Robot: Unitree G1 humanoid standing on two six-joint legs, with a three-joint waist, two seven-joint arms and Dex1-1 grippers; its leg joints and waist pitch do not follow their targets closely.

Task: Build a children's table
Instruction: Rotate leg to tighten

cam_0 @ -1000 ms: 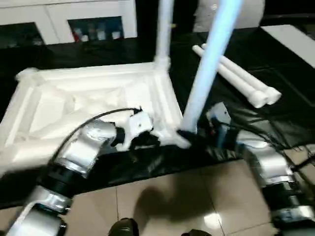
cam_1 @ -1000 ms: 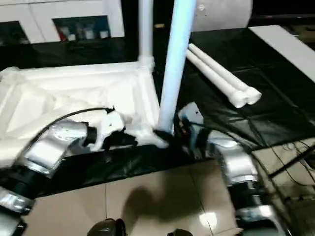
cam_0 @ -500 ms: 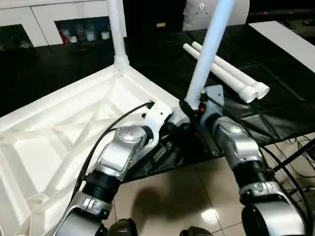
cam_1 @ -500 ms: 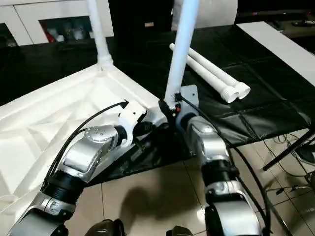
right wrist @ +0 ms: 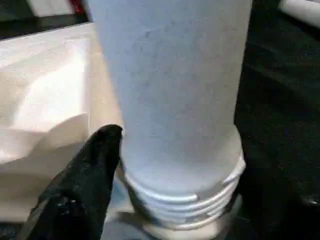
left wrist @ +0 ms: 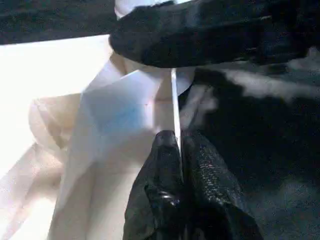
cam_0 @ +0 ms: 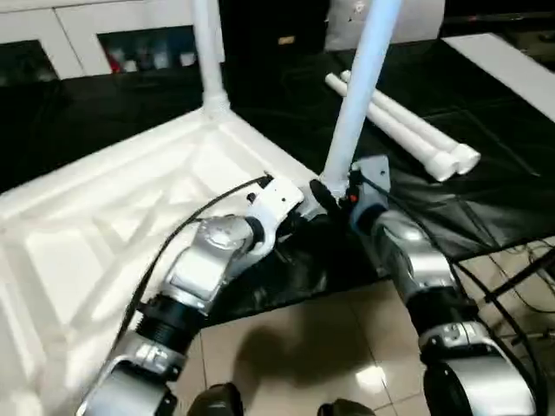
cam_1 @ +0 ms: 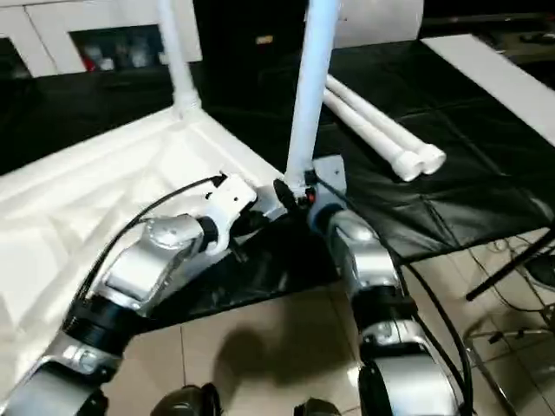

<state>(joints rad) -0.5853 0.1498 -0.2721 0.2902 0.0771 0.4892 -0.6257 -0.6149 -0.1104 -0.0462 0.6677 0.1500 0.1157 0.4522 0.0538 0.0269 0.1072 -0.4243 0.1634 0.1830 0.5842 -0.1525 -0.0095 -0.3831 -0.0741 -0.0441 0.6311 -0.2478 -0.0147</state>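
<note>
Since half a second ago little has shifted: our right tool (cam_0: 334, 192) holds the second leg (cam_0: 355, 95), threads showing; left tool (left wrist: 179, 150) pinches the top's rib (left wrist: 174, 107); two legs (cam_0: 408, 130) remain.

Big bench (cam_0: 486, 199) w/ a black cover, creased and shiny in places, its near edge hanging a bit over the floor. Floor (cam_0: 303, 347) is beige glossy tile w/ dark grout lines; a bright ceiling-light glare sits on it near the bottom, plus soft shadows. Behind the bench, along the back wall, a white cabinet (cam_0: 78, 26) w/ glass doors, small bottles & bits inside, too blurred to ID. Dark gap beside it, then a pale rounded object (cam_0: 416, 13) at the top, unclear what. White flat board (cam_0: 512, 69) runs along the bench's far right side. Black cables & a thin stand leg (cam_1: 512, 269) on the floor at right
</note>
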